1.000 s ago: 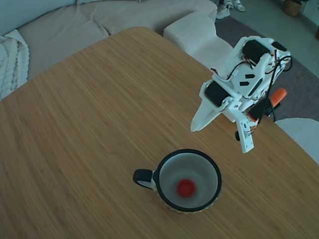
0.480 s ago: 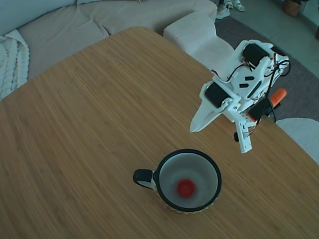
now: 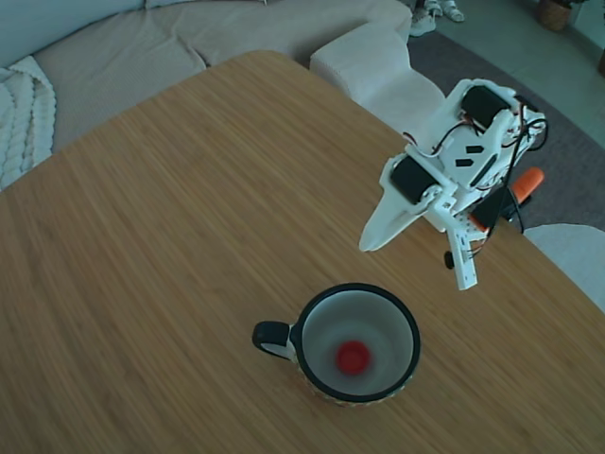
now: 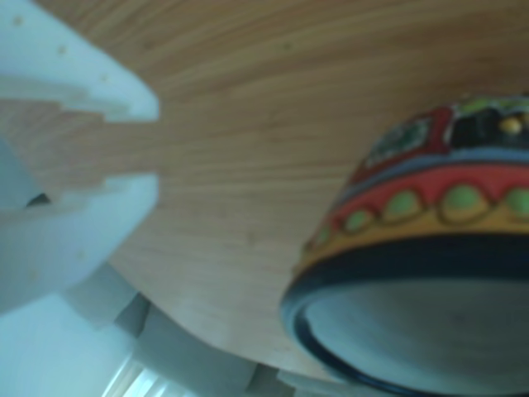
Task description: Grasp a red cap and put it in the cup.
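Observation:
The red cap (image 3: 354,357) lies on the bottom of the cup (image 3: 308,373), a black-rimmed mug with its black handle pointing left in the fixed view. My white gripper (image 3: 415,266) hangs above the table, up and to the right of the cup, open with nothing between its fingers. In the other view the two white fingers (image 4: 124,99) come in from the left with a clear gap between them, and the cup's patterned outer wall (image 4: 413,207) and dark rim fill the right side. That view does not show the cap.
The wooden table (image 3: 170,218) ends close behind the arm on the right. An orange clamp handle (image 3: 529,179) sticks out by the arm's base. A beige sofa (image 3: 142,47) runs along the far side.
The arm has hardly moved. The cap and cup have not moved.

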